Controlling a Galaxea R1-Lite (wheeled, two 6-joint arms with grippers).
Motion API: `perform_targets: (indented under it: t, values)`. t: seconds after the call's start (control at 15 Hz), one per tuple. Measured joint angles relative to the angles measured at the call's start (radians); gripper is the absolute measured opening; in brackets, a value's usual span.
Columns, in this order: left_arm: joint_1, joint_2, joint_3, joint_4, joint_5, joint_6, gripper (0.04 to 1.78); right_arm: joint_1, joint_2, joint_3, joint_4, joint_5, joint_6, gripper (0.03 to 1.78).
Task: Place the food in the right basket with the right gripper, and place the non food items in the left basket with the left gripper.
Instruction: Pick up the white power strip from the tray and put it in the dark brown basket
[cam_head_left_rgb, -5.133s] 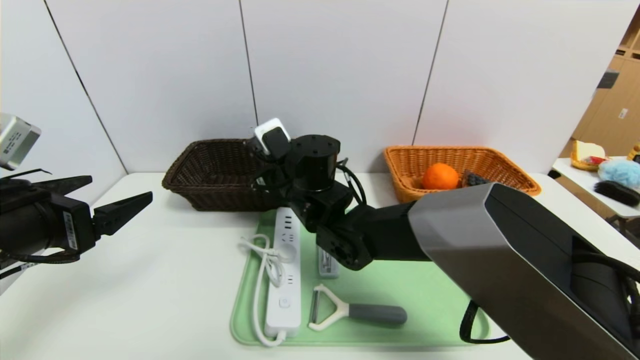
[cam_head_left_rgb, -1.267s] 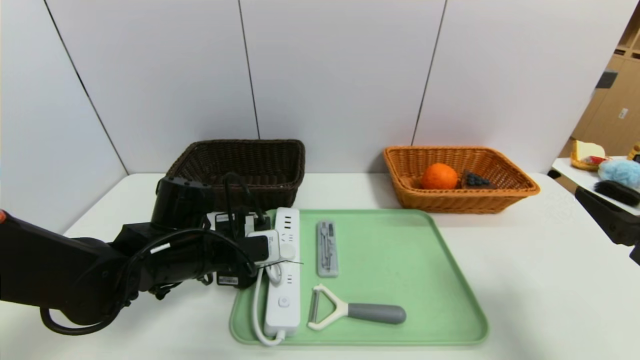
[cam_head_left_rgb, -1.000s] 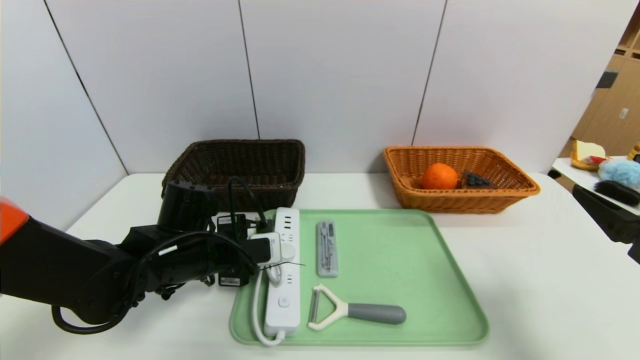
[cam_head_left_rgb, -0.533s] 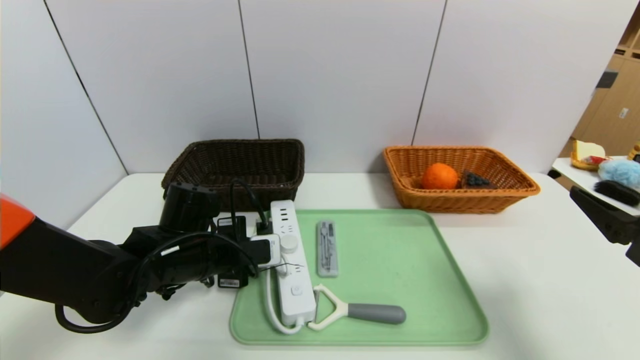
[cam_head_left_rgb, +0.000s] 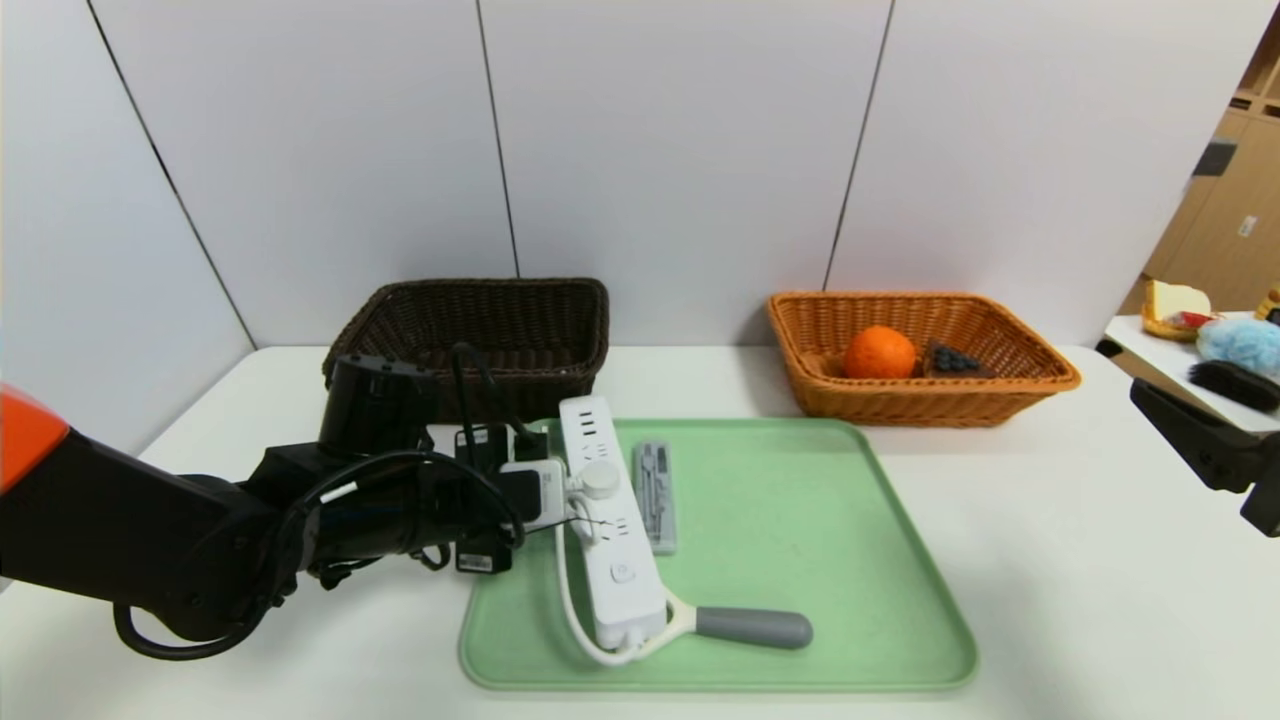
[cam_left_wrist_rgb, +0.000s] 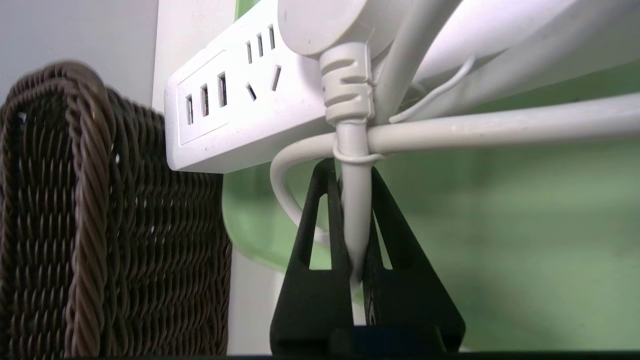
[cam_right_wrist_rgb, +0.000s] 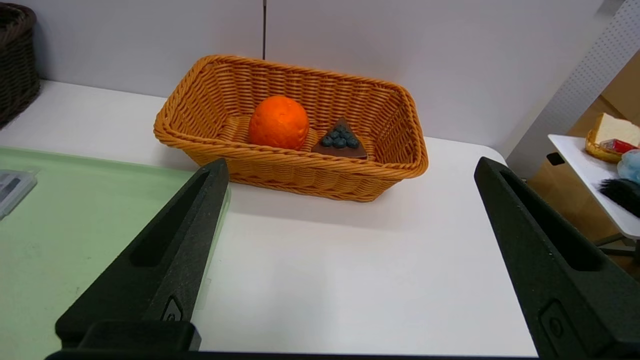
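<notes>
Left claw (cam_left_wrist_rgb: 350, 175) pinching power strip (cam_left_wrist_rgb: 240, 115) cord — lifted

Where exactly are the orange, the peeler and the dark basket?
orange (cam_head_left_rgb: 879, 352), head view, middle of the fruit.
peeler (cam_head_left_rgb: 752, 627), head view, grey handle.
dark basket (cam_head_left_rgb: 480, 292), head view, far rim.

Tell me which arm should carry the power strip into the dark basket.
Left. The left gripper has its fingers shut on the power strip cord, right beside the left basket. The right gripper is open, off near the right basket.
</notes>
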Motion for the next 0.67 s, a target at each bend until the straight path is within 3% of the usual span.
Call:
perform_targets:
  t: [0.2, 0.4, 0.67]
  values:
    - [-0.015, -0.032, 0.012, 0.034, -0.100, -0.009, 0.14, 0.000, 0.017, -0.005, -0.002, 0.000, 0.002, 1.69]
    - [-0.089, -0.092, 0.018, 0.081, -0.187, -0.037, 0.14, 0.000, 0.039, -0.007, -0.003, -0.002, 0.001, 1.69]
    - [-0.194, -0.166, -0.116, 0.100, -0.170, -0.126, 0.14, 0.000, 0.051, -0.003, -0.002, -0.004, 0.003, 1.69]
